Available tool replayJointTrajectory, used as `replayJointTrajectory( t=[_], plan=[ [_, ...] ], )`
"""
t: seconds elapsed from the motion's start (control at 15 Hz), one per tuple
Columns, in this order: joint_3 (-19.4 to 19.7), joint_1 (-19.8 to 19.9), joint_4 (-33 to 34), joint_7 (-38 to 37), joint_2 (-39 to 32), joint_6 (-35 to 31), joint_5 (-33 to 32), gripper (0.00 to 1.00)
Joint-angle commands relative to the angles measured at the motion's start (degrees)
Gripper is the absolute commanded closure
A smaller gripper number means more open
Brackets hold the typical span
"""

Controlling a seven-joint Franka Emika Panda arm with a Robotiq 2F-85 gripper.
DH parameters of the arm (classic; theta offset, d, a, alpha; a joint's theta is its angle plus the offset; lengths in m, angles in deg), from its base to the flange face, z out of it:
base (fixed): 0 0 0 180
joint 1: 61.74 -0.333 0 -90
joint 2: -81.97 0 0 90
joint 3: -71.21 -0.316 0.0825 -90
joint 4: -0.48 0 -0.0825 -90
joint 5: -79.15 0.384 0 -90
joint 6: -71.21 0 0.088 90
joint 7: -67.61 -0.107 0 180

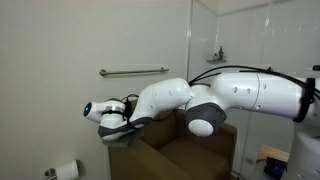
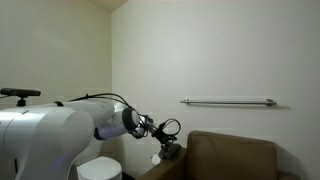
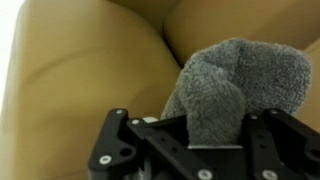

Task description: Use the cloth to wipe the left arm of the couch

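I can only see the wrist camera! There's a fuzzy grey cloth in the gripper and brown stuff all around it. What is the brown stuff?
Observer: It is a small tan-brown couch. The gripper is down at the left arm of the couch.
Operator: Is anything on the wall?
Observer: Yes, a steel bar runs level across the wall above the couch.
Operator: And down low?
Observer: A white paper roll sits low by the wall, off to the side of that arm.
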Motion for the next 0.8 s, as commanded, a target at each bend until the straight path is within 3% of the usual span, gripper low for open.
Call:
replayJointTrajectory(
  t=[0.0, 0.4, 0.73],
  plan=[
    [0.2, 2.8, 1.7, -2.5, 0.0, 5.6, -1.0, 0.96],
    [-2.2, 6.9, -3.7, -2.6, -0.3, 13.0, 0.0, 0.97],
    [-9.1, 9.8, -11.6, -1.5, -1.1, 12.7, 3.2, 0.96]
  ],
)
